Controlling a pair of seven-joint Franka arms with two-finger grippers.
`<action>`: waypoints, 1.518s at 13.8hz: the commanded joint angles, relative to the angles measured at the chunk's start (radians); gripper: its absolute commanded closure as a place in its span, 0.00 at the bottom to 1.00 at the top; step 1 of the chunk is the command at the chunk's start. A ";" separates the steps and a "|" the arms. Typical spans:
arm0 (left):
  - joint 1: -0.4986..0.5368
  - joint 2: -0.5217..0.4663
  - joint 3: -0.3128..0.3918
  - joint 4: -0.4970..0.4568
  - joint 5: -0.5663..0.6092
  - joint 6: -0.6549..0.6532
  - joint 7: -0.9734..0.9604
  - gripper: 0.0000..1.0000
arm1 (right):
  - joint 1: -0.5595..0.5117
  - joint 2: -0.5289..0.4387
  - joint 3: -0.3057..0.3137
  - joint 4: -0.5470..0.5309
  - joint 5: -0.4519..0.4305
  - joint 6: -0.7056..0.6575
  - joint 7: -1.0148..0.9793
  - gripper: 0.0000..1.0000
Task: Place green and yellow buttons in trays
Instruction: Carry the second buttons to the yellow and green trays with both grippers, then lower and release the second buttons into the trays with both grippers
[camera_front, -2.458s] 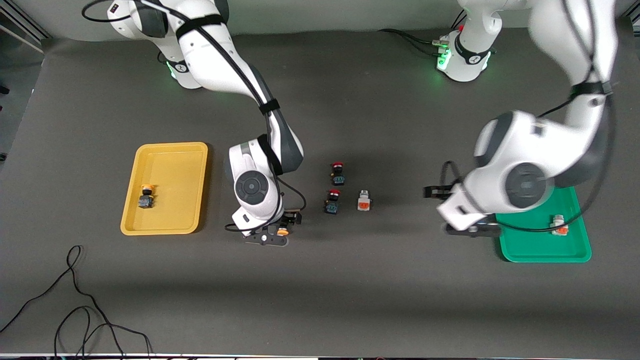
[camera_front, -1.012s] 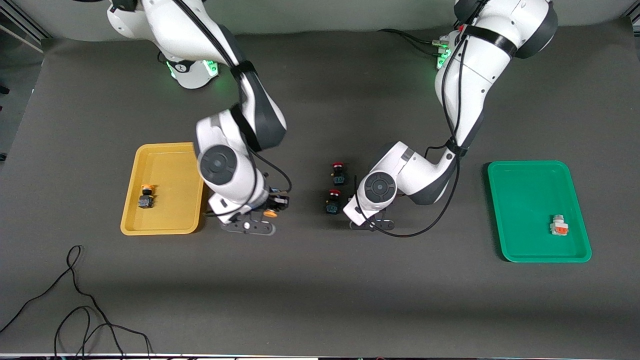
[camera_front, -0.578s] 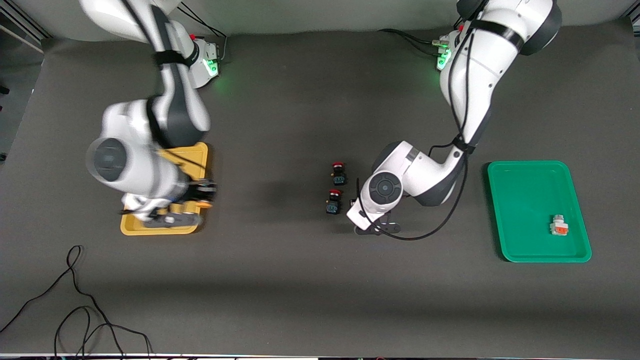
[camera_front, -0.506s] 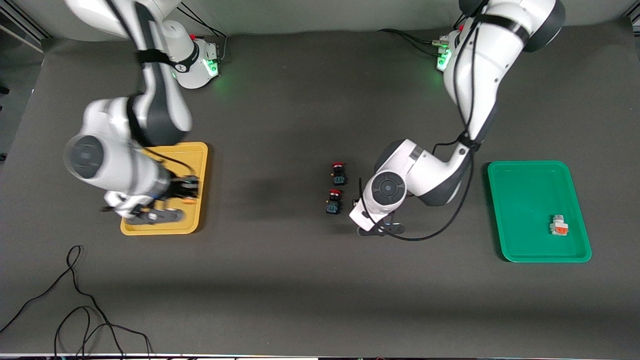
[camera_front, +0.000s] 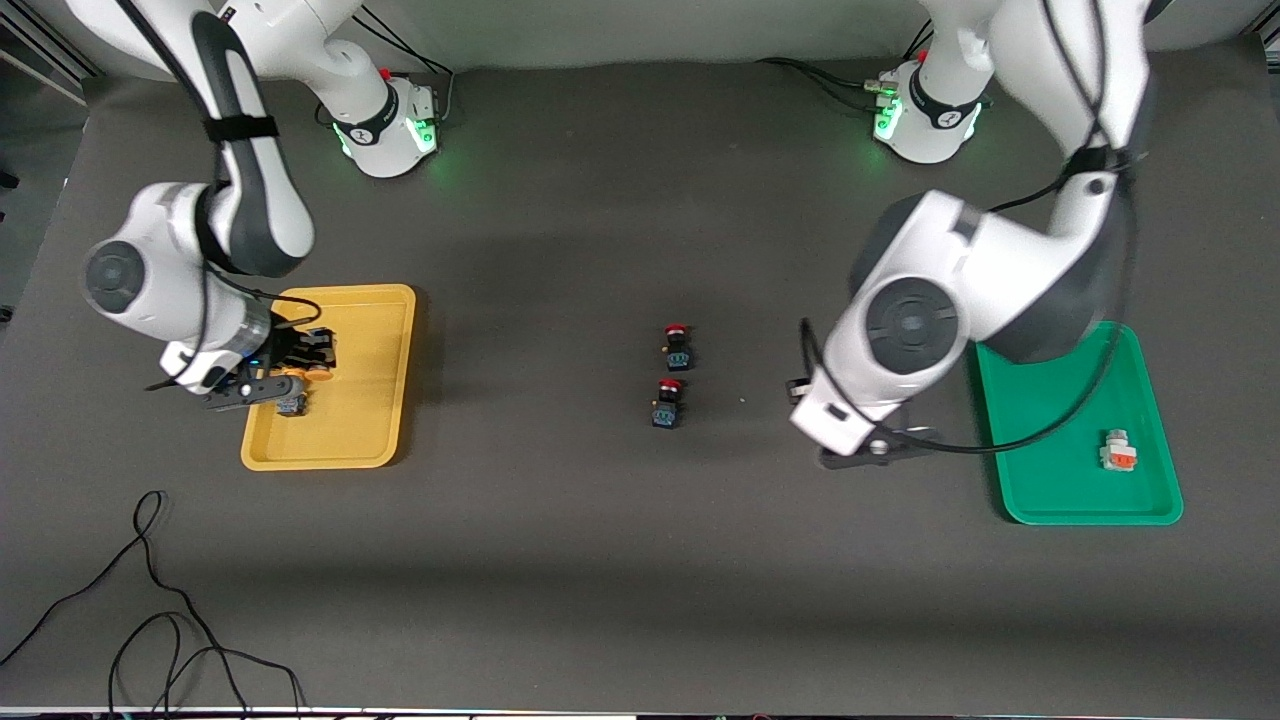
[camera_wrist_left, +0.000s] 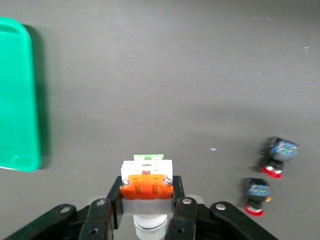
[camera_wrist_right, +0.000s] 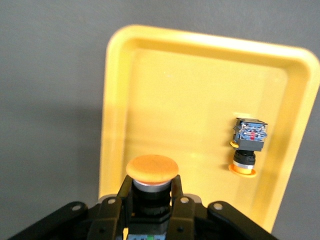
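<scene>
Half is done: one yellow-capped button (camera_wrist_right: 246, 144) lies in the yellow tray (camera_wrist_right: 165, 85) and one white-grey button (camera_front: 1118, 451) in the green tray (camera_front: 1060, 480). The right gripper (camera_wrist_right: 150, 197), over the yellow tray, clamps a second yellow-capped button (camera_wrist_right: 152, 170). The left gripper (camera_wrist_left: 147, 207) grips a second white-grey button (camera_wrist_left: 146, 181) over bare table beside the green tray. In the front view both held buttons are mostly hidden.

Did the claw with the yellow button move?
Yes. The right claw carried its yellow button from the bare table beside the yellow tray to over it.
</scene>
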 joint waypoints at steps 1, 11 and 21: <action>0.107 -0.045 -0.002 0.002 -0.001 -0.074 0.161 1.00 | 0.014 0.127 0.005 -0.026 0.145 0.108 -0.126 1.00; 0.461 -0.036 0.002 -0.113 0.045 -0.041 0.689 1.00 | 0.023 0.252 -0.001 0.088 0.416 0.029 -0.298 0.00; 0.584 -0.054 0.004 -0.490 0.049 0.436 0.768 1.00 | 0.036 0.212 -0.149 0.620 0.158 -0.651 -0.109 0.00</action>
